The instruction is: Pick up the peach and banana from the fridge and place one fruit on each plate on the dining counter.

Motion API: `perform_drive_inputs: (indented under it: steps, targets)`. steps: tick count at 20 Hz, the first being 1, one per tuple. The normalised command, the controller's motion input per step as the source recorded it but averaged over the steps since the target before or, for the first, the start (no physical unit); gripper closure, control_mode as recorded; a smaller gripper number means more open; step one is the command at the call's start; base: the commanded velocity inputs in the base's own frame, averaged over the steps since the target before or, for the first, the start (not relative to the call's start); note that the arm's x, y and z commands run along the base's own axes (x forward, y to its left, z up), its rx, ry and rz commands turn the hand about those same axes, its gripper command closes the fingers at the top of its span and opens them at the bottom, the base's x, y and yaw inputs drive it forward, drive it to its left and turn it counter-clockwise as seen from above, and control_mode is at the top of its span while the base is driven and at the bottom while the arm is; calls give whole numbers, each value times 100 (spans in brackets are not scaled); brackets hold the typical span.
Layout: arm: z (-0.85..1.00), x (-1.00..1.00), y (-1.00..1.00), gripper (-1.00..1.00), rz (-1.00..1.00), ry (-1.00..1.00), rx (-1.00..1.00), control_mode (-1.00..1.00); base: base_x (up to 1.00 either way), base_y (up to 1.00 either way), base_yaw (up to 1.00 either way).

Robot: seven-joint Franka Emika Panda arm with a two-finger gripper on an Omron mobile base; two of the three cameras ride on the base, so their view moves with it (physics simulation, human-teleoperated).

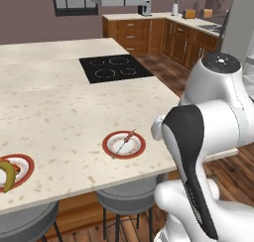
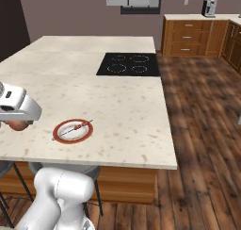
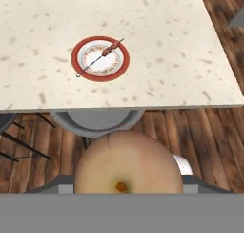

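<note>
The end effector (image 3: 128,191) is closed about halfway around the peach (image 3: 128,163), which bulges large and round in the hand view, pale orange with a small dark spot low on its skin; the finger tips (image 3: 59,182) show as grey slivers pressed against its two sides. In the right base view the end effector (image 2: 16,123) sits at the left edge of the picture, with a reddish sliver of the peach (image 2: 18,125) peeking out beneath the white hand, held in the air off the near edge of the worktop (image 2: 117,102).

Ahead of the held fruit, past the worktop's near edge, lies a red-rimmed plate (image 3: 100,58) with a thin skewer (image 3: 101,57) laid across it. Directly below the peach in the hand view are a grey stool seat (image 3: 97,121) and wooden floor (image 3: 190,127).

The left base view adds what the others lack: a second red-rimmed plate (image 1: 22,167) far to the left of the first plate (image 1: 124,144), at the picture's edge, with the banana (image 1: 7,175) lying on it. The arm's white and black links block the end effector itself there. Beyond both plates, at the right edge of the worktop (image 1: 59,102), is a black cooktop (image 1: 114,68).
</note>
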Motion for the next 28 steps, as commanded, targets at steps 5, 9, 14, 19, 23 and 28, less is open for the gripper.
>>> perform_drive_inputs:
  steps: [5,9,14,19,23,28]
  targets:
    - [-75,74,10,100,3,10,-1,-100,0,0,0]
    - [-65,58,0,100,2,0,0,-100,0,0,0]
    - [-50,51,0,100,0,-1,0,-100,0,0,0]
    - [-46,48,0,100,-6,-2,0,-100,0,0,0]
    - [-34,58,0,100,-11,0,1,-100,0,0,0]
    - [-28,59,2,100,-10,0,0,-100,0,0,0]
